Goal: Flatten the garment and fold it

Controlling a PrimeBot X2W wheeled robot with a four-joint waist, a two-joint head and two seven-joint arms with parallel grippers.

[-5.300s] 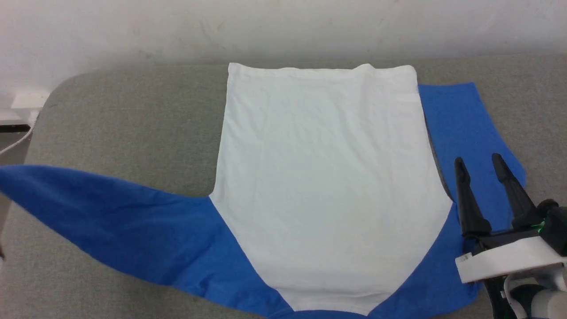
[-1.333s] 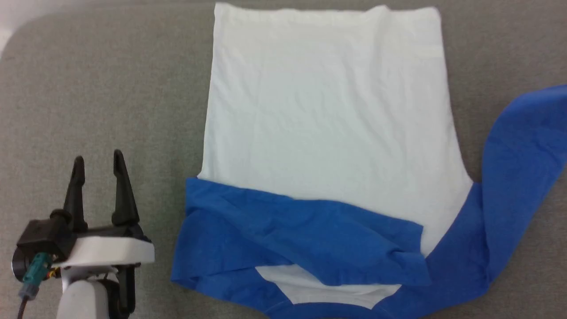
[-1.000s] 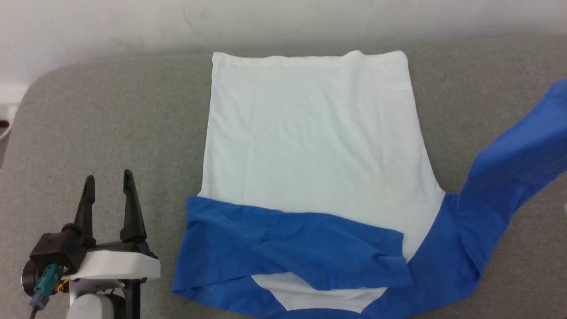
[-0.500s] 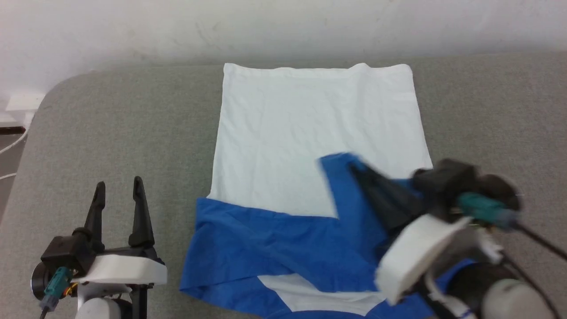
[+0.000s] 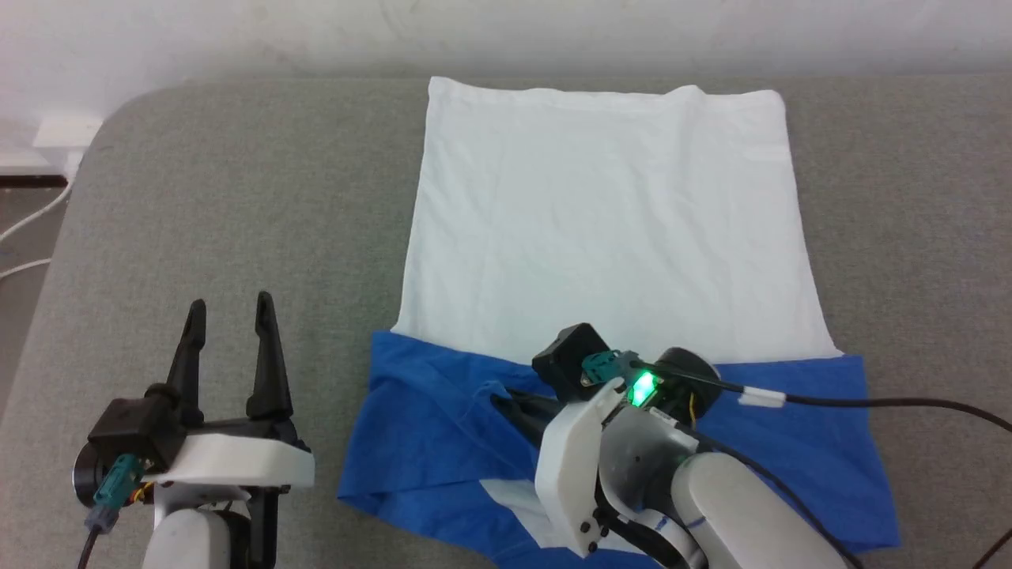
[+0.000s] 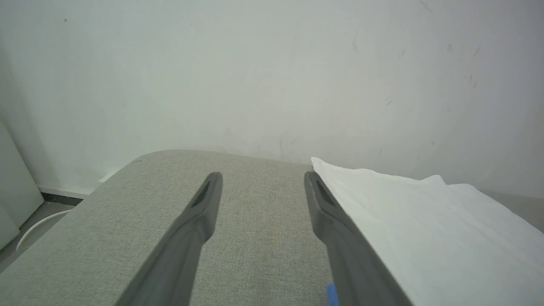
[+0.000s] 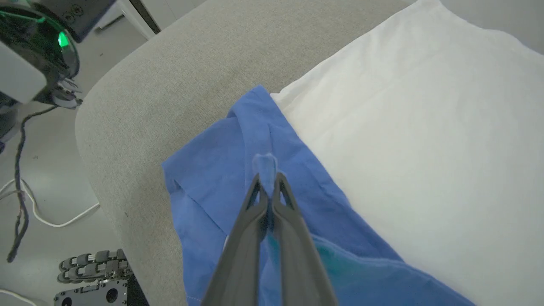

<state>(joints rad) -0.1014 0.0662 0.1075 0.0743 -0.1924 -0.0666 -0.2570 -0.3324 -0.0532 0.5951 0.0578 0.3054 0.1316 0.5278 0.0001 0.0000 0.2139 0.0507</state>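
Garment (image 5: pixel 609 229) is lying spread near the middle of the grey surface (image 5: pixel 237 197), its white body reaching toward the far edge and its blue sleeves (image 5: pixel 427 419) lying folded across its near end. Right gripper (image 5: pixel 506 399) is leaning in from the near edge, its fingers pressing together on a small peak of blue sleeve cloth over the near-left part of the garment. Left gripper (image 5: pixel 229 302) is hovering over bare surface just left of the garment, its jaws standing wide apart and holding nothing. The cloth is looking thin, light and limp, likely to sag, drag and wrinkle rather than keep a crease. A pinch at a hem, cuff or corner is looking like the surest hold. The layers beneath are apt to shift if anything is pulled across them.
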